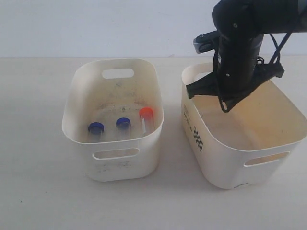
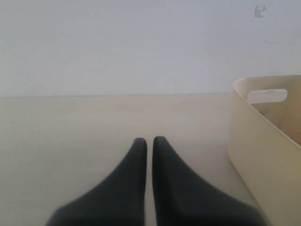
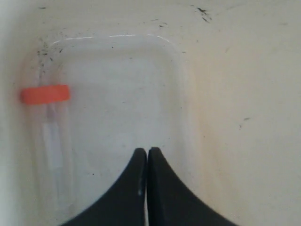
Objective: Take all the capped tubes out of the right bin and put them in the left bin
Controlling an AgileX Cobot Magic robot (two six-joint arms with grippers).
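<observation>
The right hand (image 3: 147, 153) is pinched fully shut on nothing, poised over the floor of the right bin (image 1: 225, 163). The remaining capped tube (image 3: 51, 122), orange-capped, lies flat off to one side of it, untouched. Lifting now would bring it up empty, and pushing down could roll the tube away. Farther off, three capped tubes (image 1: 123, 125) sit in the left bin (image 1: 124, 167). The left hand (image 2: 149, 140), narrow and empty, hangs over the bench (image 2: 70, 132).

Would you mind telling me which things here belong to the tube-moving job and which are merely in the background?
On the job: left bin, holding two blue-capped tubes and an orange-capped tube; right bin, with the fourth tube lying inside; right gripper, shut on nothing, over it.

Just there: table; wall; left gripper, shut, over bare table.
</observation>
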